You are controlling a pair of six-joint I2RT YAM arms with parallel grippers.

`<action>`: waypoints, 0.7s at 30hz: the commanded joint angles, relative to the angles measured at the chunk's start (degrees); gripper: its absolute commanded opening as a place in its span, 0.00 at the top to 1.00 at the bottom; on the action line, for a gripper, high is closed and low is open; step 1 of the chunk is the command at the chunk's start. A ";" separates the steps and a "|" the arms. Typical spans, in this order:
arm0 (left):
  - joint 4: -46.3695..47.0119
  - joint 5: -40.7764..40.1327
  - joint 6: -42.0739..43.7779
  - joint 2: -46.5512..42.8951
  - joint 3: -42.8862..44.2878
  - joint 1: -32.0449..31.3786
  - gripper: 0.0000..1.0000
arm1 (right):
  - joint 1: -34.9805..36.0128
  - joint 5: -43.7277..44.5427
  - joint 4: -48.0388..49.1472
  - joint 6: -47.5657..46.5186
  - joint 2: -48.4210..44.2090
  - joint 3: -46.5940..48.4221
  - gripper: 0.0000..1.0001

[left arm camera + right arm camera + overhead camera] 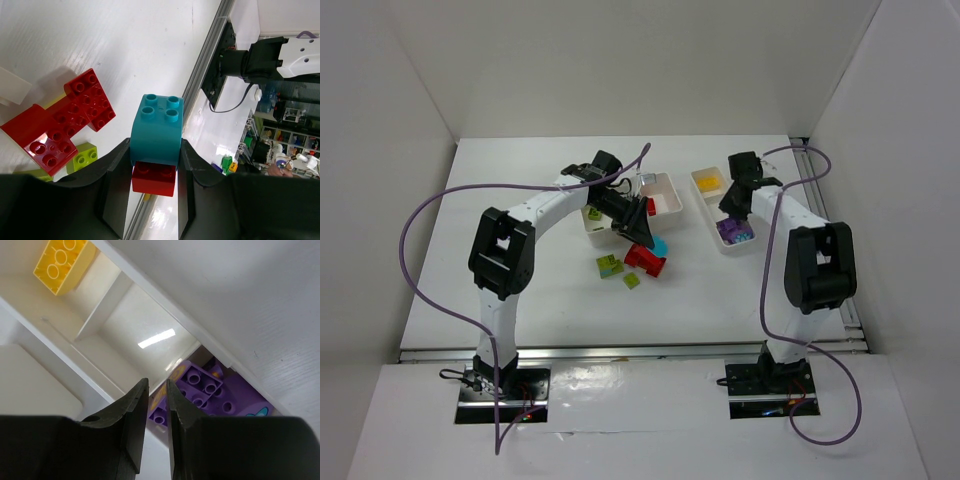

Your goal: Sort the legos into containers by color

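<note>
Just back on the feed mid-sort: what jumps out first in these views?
The left end effector grips a teal brick with a small red brick pressed against it, beside the red cluster near table centre. The right end effector hangs shut over the narrow tray, above its purple bricks, with a yellow brick at the tray's far end.

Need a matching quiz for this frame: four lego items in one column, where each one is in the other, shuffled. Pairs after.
Things:
1. teal brick
2. yellow brick
3. purple bricks
4. large red bricks

Places:
A. loose on the table
B. near-end compartment of the narrow tray
C. clamped in the left gripper
D. far-end compartment of the same tray

Pairs: 1-C, 2-D, 3-B, 4-A
</note>
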 commanded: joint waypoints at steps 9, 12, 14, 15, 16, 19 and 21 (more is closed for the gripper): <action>-0.06 0.87 -0.60 -1.69 5.61 -0.02 1.00 | 0.03 0.40 -1.12 -0.76 -6.09 4.50 0.69; -0.06 -0.18 -1.30 -2.22 6.68 -0.02 1.00 | 0.03 -2.41 -0.25 -3.49 -8.02 6.70 0.60; -0.06 -0.19 -1.83 -2.75 8.08 -0.02 1.00 | 0.03 -8.44 2.73 -5.59 -10.30 6.70 0.54; -0.06 -0.19 -1.83 -2.75 8.87 -0.02 1.00 | 0.03 -11.18 3.97 -6.82 -11.26 5.75 0.49; -0.06 -0.19 -2.53 -2.75 9.48 -0.02 1.00 | 0.03 -13.91 4.76 -8.66 -13.10 4.26 0.45; -0.06 2.61 -3.06 -1.70 10.80 -0.02 1.00 | 0.03 -29.36 8.37 -13.49 -16.10 1.53 0.33; -0.06 4.46 -2.54 -1.69 11.50 -0.02 1.00 | -0.49 -43.20 11.26 -15.96 -18.74 -1.29 0.23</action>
